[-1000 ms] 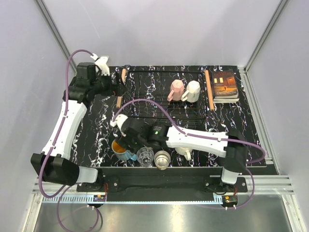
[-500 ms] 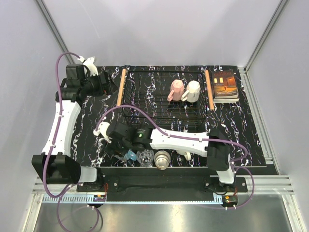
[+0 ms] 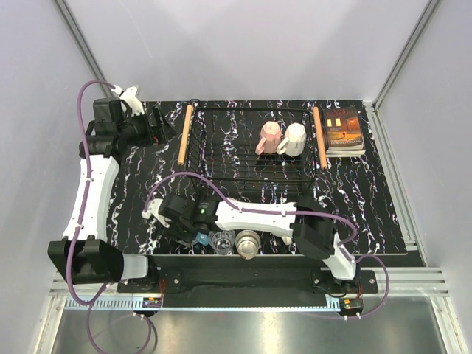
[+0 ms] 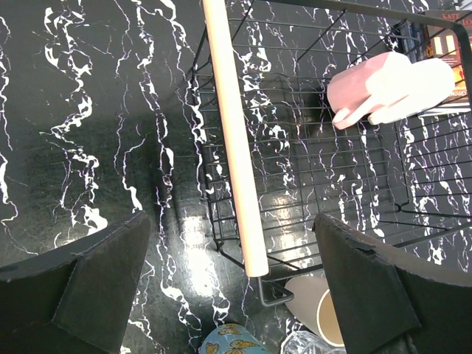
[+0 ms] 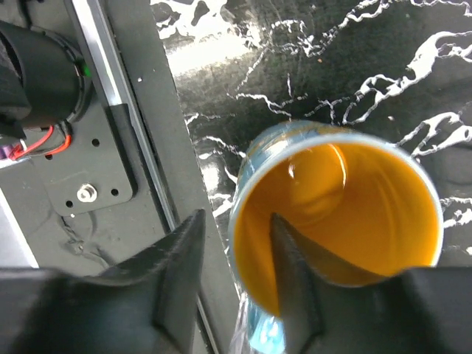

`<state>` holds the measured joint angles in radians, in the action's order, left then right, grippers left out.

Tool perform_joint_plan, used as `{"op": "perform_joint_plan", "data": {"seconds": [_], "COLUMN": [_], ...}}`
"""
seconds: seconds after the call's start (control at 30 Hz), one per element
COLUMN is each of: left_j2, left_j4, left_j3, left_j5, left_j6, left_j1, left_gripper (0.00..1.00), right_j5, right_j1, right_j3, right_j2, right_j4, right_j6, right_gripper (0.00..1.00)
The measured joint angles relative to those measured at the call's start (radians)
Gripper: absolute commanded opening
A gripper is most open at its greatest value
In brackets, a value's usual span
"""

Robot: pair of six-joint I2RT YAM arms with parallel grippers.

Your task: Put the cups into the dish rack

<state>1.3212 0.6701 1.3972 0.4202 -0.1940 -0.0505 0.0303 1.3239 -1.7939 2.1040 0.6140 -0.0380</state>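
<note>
I see my right end effector (image 5: pixel 236 218) parted astride the rim of the blue mug (image 5: pixel 346 214), glossy orange inside, while the left end effector (image 4: pixel 230 221) hangs wide open.

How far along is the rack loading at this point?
Done: a pink mug and a white mug sit in the dish rack. In hand: the right gripper straddles the rim of the blue mug, which is not lifted yet. The left gripper hangs open and empty. Left: the blue mug, the glass and the cup beside it, all outside the rack.
</note>
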Motion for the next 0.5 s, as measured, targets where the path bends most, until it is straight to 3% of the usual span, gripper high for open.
{"op": "perform_joint_plan", "data": {"seconds": [0.1,0.5], "left_j2": [0.0,-0.031], "left_j4": [0.0,0.002], "left_j3": [0.0,0.012], "left_j5": [0.003,0.023], "left_j6": [-0.002,-0.002], "left_j1": [-0.005,-0.031], "left_gripper": [0.97,0.97], "right_j5": [0.02,0.092], "right_j1": [-0.012,-0.055], "right_j3": [-0.013,-0.077], "right_j2": [0.019,0.074], "right_j4": [-0.002,-0.004], "right_j6": [0.004,0.027], "right_gripper": [0.21,0.2]}}
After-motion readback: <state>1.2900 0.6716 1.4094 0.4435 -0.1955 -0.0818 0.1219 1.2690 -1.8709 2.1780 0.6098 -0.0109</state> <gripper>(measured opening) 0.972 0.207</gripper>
